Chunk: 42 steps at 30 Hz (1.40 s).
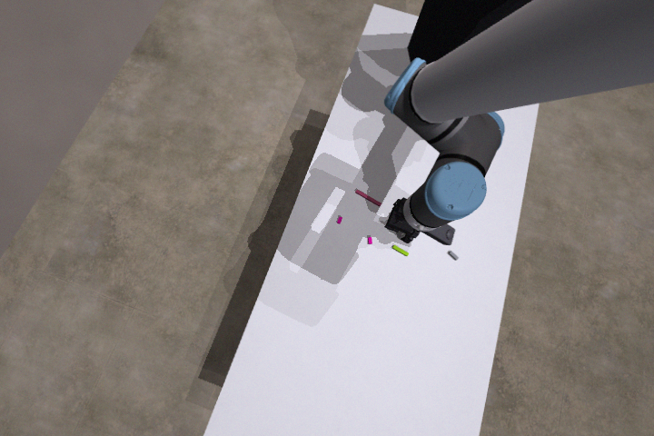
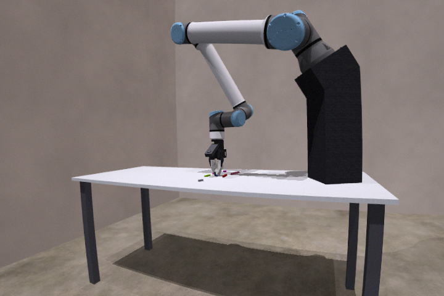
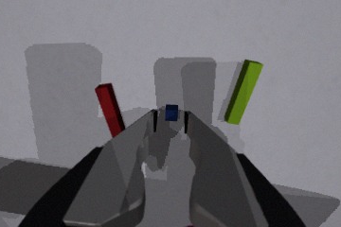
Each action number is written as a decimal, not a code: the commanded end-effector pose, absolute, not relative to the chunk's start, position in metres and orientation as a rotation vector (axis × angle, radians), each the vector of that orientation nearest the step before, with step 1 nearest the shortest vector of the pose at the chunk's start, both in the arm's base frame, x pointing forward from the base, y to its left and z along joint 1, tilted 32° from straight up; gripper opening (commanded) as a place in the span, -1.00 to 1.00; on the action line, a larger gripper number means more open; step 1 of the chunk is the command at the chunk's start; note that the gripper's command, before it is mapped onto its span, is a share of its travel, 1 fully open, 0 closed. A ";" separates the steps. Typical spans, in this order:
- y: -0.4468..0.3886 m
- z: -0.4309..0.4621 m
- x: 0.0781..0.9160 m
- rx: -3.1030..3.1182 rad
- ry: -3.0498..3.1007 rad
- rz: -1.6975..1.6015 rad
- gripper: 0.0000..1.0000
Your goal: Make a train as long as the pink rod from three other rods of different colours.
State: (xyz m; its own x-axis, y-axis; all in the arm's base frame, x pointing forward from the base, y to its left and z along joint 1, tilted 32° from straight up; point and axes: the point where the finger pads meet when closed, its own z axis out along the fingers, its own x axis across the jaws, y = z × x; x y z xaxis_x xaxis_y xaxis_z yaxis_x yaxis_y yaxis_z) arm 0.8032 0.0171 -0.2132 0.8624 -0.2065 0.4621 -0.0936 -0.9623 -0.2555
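Largest first, we see the arm (image 1: 533, 66) (image 2: 226, 32) reaching over the white table (image 1: 390, 354) (image 2: 282, 188), its hand (image 1: 384, 222) (image 2: 216, 173) (image 3: 170, 112) pointing down just above the top. Our fingers stand only a little apart and have hold of nothing. In the exterior view, the pink rod (image 1: 368, 197) (image 2: 234, 172) lies to the right of the hand, beyond the red rod (image 2: 224, 175) (image 3: 110, 111), which is nearer the fingers on that side. The lime rod (image 1: 400, 250) (image 2: 207, 175) (image 3: 243, 92) is near the hand on the opposite side; the grey rod (image 1: 452, 254) (image 2: 200, 180) lies farther out that way. In the top view, we find two magenta rods to the left of the hand: one (image 1: 339, 220) (image 2: 224, 171) farther away, the other (image 1: 370, 240) nearer. Smallest, the blue rod (image 2: 216, 175) (image 3: 171, 113) shows between the fingertips in the wrist view, with a gap on either side. We see these visible rods lying apart, not joined in a train.
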 end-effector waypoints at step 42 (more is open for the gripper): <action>0.017 -0.211 0.803 -2.812 0.230 -0.736 -1.00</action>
State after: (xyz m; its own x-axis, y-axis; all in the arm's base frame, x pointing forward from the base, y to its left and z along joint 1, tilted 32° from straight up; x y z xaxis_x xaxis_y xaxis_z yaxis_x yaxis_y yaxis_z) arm 0.8030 0.0170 -0.2129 0.8624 -0.2065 0.4621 -0.0936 -0.9623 -0.2555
